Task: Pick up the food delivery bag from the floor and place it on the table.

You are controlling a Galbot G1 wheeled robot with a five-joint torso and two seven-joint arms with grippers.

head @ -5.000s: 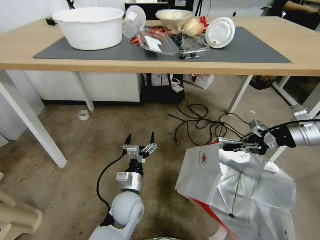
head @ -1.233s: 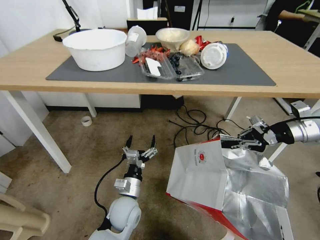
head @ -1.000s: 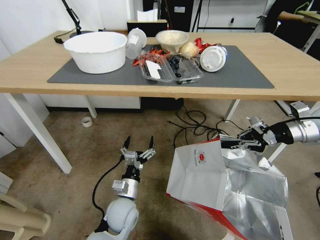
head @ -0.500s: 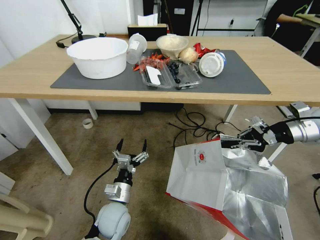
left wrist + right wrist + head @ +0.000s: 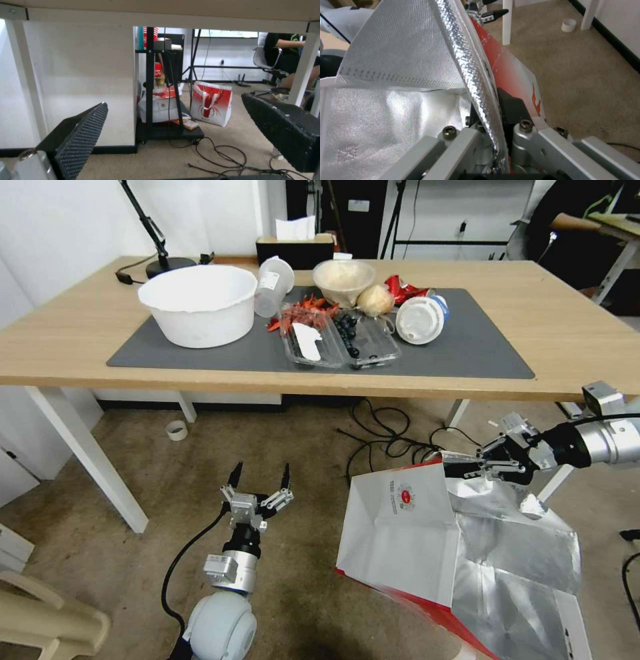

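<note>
1 food delivery bag (image 5: 400, 527): hanging tilted below the near edge of the table (image 5: 587, 340), foil lining exposed, contact with the carpet impossible to tell.

Right gripper (image 5: 461, 468): clamped on the bag's upper rim, foil wall pinched between the fingers (image 5: 513, 110).

Change over 5 s: bag and clamp at nearly the same spot in the head view, tabletop lower and fuller. Camera shift, judged as the torso rising. Lift under way, placement not yet done.

Left gripper (image 5: 260, 480): spread apart, empty, idle above the carpet left of the bag.

On the dark grey mat (image 5: 480, 347):
- white bowl (image 5: 200, 307), contents not visible
- clear tray (image 5: 363, 337) holding blueberries
- beige bowl (image 5: 343, 280) with pale contents
</note>
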